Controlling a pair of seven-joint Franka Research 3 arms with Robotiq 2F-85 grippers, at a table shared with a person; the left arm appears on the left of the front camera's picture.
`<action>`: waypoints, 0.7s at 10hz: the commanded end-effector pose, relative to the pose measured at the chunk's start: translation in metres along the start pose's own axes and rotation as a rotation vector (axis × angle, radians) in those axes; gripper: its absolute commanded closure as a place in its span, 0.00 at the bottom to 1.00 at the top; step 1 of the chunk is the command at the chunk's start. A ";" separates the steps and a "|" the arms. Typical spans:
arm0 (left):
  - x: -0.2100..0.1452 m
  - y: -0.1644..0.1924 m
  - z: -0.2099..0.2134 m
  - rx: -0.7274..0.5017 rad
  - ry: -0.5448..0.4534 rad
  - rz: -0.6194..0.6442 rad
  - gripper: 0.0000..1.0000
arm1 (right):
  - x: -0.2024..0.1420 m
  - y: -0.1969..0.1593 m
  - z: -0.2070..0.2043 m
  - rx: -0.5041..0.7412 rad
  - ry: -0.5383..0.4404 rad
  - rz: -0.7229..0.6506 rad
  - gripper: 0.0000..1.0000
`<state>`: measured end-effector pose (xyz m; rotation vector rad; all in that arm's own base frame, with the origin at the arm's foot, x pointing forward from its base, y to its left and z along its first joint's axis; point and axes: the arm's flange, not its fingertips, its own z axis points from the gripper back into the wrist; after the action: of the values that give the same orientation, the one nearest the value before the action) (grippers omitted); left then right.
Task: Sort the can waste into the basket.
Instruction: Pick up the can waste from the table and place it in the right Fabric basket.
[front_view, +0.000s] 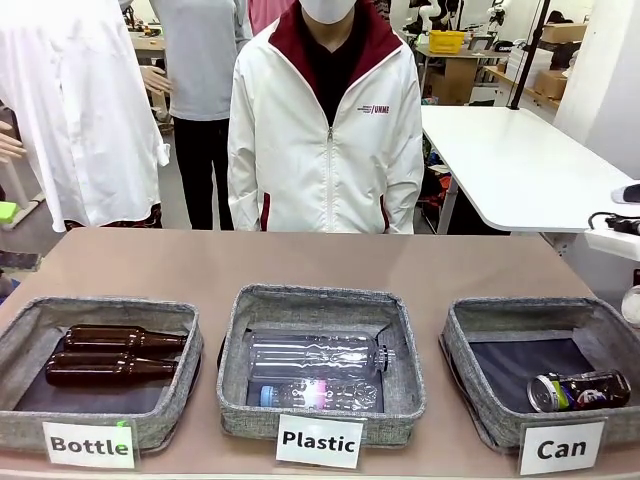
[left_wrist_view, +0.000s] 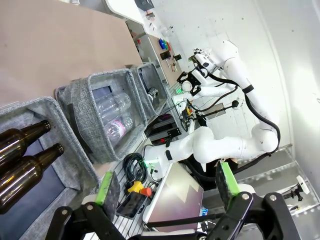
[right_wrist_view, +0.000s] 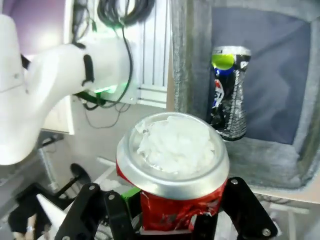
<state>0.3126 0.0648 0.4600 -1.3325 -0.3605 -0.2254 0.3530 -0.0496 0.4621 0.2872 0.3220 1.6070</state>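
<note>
The right gripper (right_wrist_view: 170, 220) is clamped on the crushed red can (right_wrist_view: 172, 172), held off the right side of the Can basket (front_view: 478, 395) — not yet over it. Released here, the can would likely drop outside the soft woven wall. Crumpled metal gives an uneven grip, so it may twist or slip. The black can (front_view: 578, 390), dented with a silver end, lies in the basket's near right corner on dark lining. The left gripper (left_wrist_view: 167, 192) hangs with jaws apart, holding nothing.
</note>
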 end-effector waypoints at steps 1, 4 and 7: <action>0.002 -0.004 -0.002 -0.018 -0.014 0.005 0.00 | -0.003 0.002 -0.007 -0.039 -0.099 0.028 1.00; 0.002 -0.004 -0.002 -0.018 -0.014 0.005 0.00 | -0.001 0.005 -0.008 -0.104 -0.171 -0.024 1.00; 0.002 -0.004 -0.002 -0.018 -0.014 0.005 0.00 | -0.002 0.003 -0.009 -0.157 -0.253 -0.083 0.27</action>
<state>0.3126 0.0648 0.4599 -1.3325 -0.3604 -0.2253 0.3507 -0.0527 0.4596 0.3526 0.0728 1.5405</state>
